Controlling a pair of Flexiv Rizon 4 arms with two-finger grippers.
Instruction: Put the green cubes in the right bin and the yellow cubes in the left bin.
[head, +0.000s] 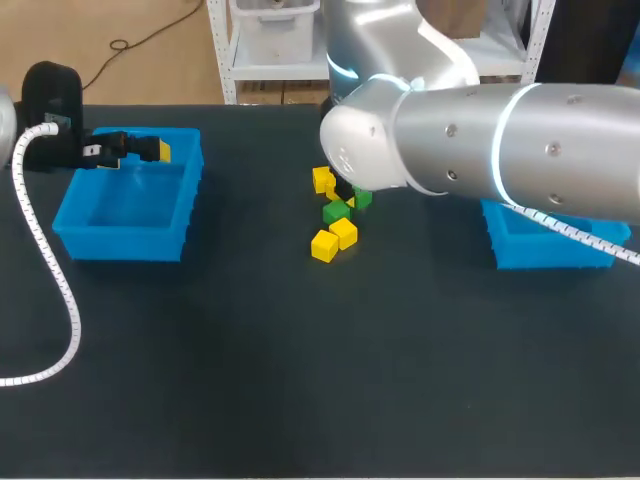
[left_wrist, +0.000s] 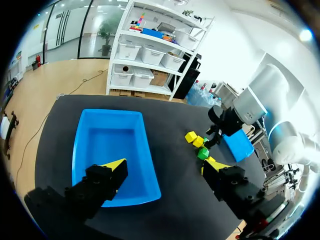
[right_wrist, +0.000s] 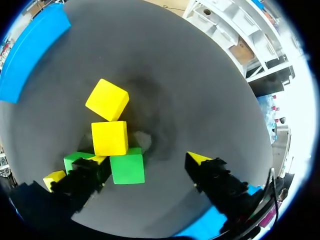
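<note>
Where right hand (right_wrist: 147, 160) hovers, smooth sharp-edged green cube (right_wrist: 127, 169) touches yellow cube (right_wrist: 110, 138).

1. We count four yellow cubes in plain sight: the two rear yellow cubes and the two front yellow cubes (head: 324, 246).
2. We count two green cubes: the left green cube (head: 336, 211) and the right green cube (head: 362, 198).
3. Part of the cluster lies under our right arm (head: 500, 150), so we cannot tell whether more cubes sit there.
4. We count two blue bins: the left bin (head: 120, 245) and the right bin (head: 550, 250).
5. We count two arms, the other being our left arm (head: 50, 95).
6. We count two pincers, the left pincer (left_wrist: 164, 166) and the right pincer (right_wrist: 147, 159), with four yellow-tipped fingers in all.
7. We count one dark counter (head: 300, 380).
</note>
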